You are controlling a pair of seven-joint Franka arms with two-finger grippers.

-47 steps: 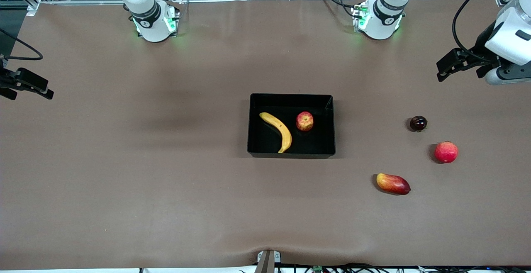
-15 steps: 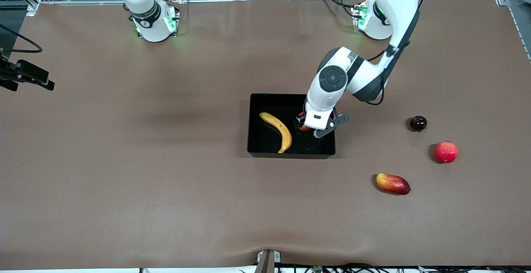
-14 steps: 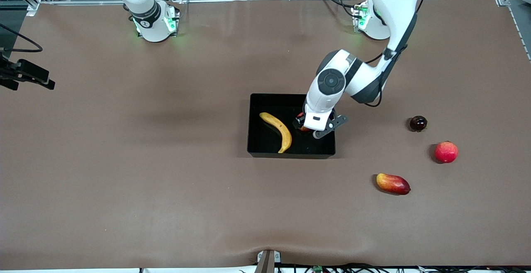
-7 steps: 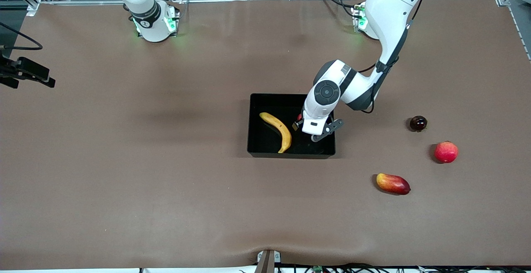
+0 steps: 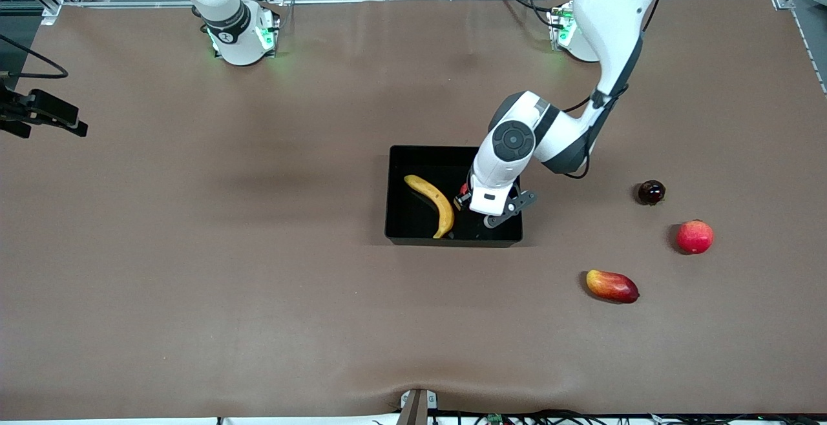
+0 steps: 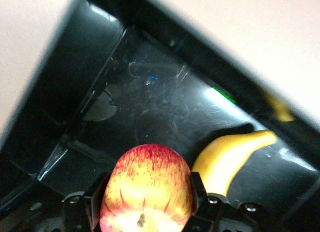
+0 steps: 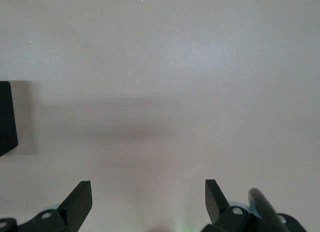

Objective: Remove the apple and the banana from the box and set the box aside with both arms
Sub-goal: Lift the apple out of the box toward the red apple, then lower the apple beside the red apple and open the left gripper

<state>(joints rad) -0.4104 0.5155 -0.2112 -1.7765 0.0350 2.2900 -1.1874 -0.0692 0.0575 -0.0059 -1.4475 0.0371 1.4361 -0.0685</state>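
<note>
The black box [image 5: 400, 154] sits mid-table. The yellow banana [image 5: 434, 204] lies in it, toward the right arm's end. My left gripper [image 5: 477, 208] is inside the box, shut on the red and yellow apple [image 6: 146, 188], with a finger on each side of it. The arm's hand hides the apple in the front view. The left wrist view shows my left gripper [image 6: 148, 198], the box floor [image 6: 150, 91] and the banana [image 6: 225, 157] beside the apple. My right gripper [image 5: 74, 129] waits open and empty over the table's right-arm end, and its wrist view [image 7: 148, 192] shows table with part of a black thing, likely the box, at the left edge.
Three other fruits lie toward the left arm's end of the table. They are a dark round one [image 5: 651, 192], a red round one [image 5: 694, 236] and a red and yellow mango-shaped one [image 5: 612, 285] nearest the front camera.
My left arm swung in from the table's end to the box and closed on the apple. In the last second it has shifted a little toward the box's camera-side wall. The right arm has shifted a little away from the front camera.
</note>
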